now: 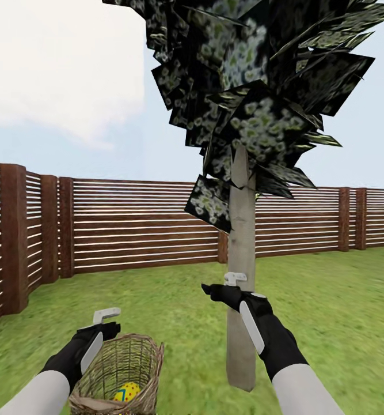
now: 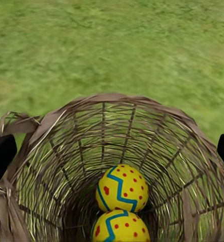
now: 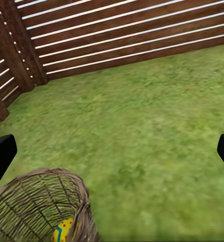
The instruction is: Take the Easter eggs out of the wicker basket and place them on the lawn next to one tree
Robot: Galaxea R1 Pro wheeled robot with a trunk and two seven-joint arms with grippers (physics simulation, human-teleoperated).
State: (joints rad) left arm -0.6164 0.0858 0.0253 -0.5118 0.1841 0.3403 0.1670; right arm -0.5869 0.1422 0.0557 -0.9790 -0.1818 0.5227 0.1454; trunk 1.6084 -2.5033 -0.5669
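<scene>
Nearest you, the wicker basket [image 1: 120, 374] sits on the lawn [image 1: 174, 305] right under your left gripper [image 1: 106, 316], which hangs just over its rim with the fingers spread wide and nothing between them. Looking down that wrist, two Easter eggs [image 2: 121, 188] lie deep at the bottom, touching, one [image 2: 120, 227] partly cut off at the frame edge; a third cannot be seen from here. Judge them as smooth, hard, rounded shells, likely light and prone to slip or roll, so take one across its widest middle, straight down. The open weave will probably flex and snag a finger, so keep clear of the wall.

Your right gripper [image 1: 219, 286] is empty too, held apart, up in front of the tree's pale trunk [image 1: 242, 242] and well above the basket. The tree stands just beyond and beside the basket, so the carry should be short. Farther back runs the slatted wooden fence [image 1: 134, 222].
</scene>
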